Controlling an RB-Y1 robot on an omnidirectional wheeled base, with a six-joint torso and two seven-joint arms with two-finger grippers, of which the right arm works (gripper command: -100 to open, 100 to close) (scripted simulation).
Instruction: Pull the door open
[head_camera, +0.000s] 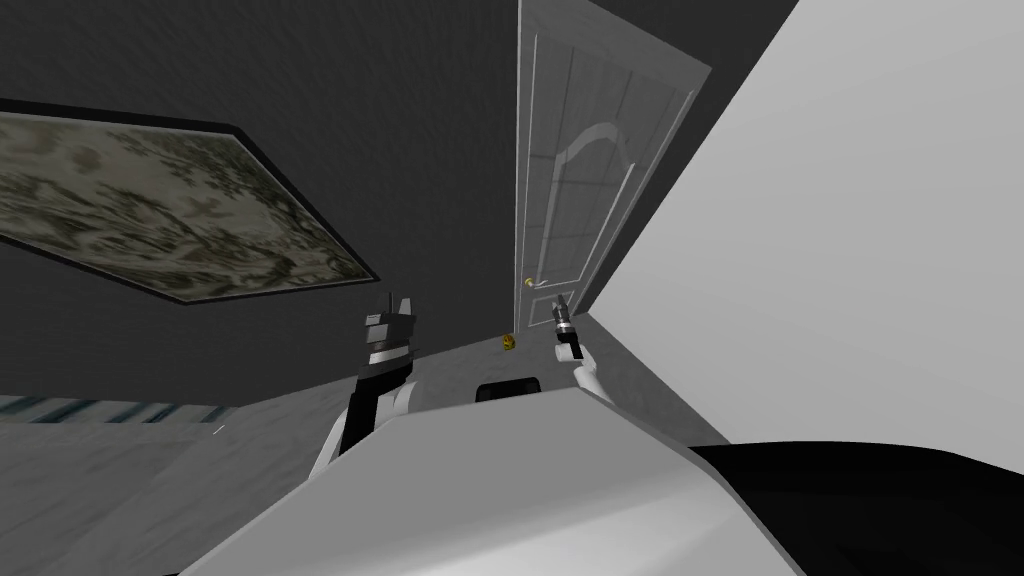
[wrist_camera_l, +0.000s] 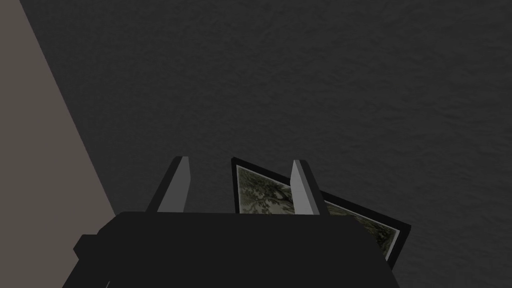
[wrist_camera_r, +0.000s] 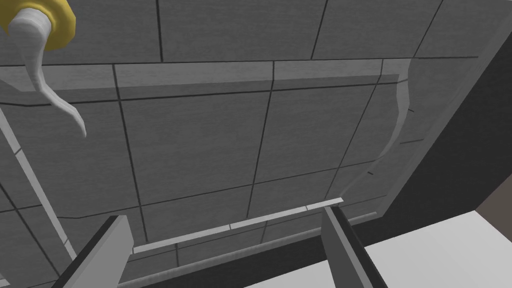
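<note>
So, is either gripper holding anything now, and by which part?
Nothing is held. The right gripper stands open before the door, apart from its handle; the left gripper is open too.

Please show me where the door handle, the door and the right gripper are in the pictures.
door handle (wrist_camera_r: 35, 60), right wrist view, on its pale curved lever.
door (head_camera: 580, 150), head view, on its upper half.
right gripper (wrist_camera_r: 225, 215), right wrist view, midway between its open fingers.
</note>
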